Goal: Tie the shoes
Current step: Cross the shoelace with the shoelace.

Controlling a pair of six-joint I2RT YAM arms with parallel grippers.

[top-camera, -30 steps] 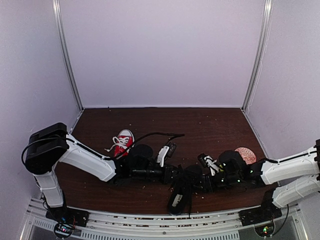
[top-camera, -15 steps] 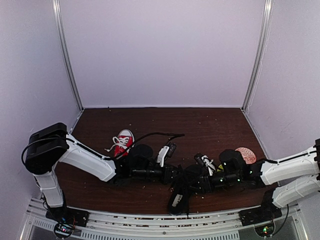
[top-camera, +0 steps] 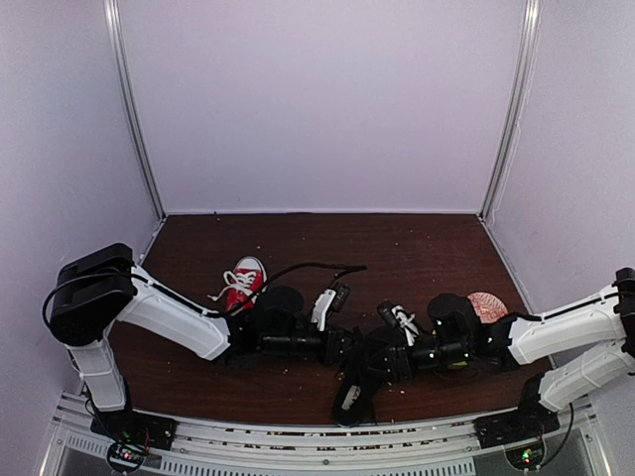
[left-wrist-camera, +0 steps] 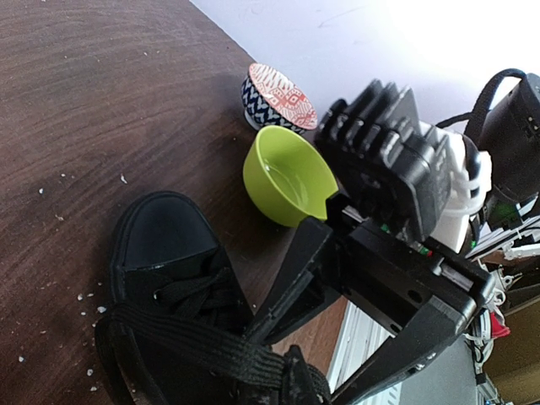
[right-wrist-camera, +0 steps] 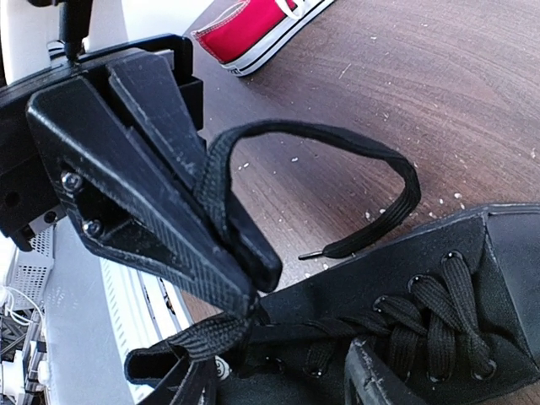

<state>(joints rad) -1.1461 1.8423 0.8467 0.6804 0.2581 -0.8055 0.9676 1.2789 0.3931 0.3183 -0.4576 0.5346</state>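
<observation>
The black shoe [top-camera: 353, 395] lies at the table's near edge, toe away from the rail; its toe cap [left-wrist-camera: 164, 232] and side wall [right-wrist-camera: 439, 253] show. My left gripper [top-camera: 349, 355] [right-wrist-camera: 253, 287] is shut on a black lace [right-wrist-camera: 371, 156], which loops out over the table from between its fingers. A flat lace band [left-wrist-camera: 194, 346] crosses the shoe's throat. My right gripper [top-camera: 375, 362] [right-wrist-camera: 278, 380] hangs over the laced opening, open, one finger [left-wrist-camera: 299, 270] close to the band. The red sneaker [top-camera: 242, 280] [right-wrist-camera: 253, 29] sits apart at the left.
A green bowl [left-wrist-camera: 287, 173] and a red-patterned bowl [left-wrist-camera: 274, 91] [top-camera: 486, 305] stand to the right of the black shoe. Pale crumbs dot the brown table [top-camera: 417, 248]. The metal front rail [top-camera: 317, 436] runs just below the shoe. White walls close in three sides.
My right arm has slid left, bringing its gripper in over the black shoe, closer to the left gripper. The left arm and the shoes have stayed put.
</observation>
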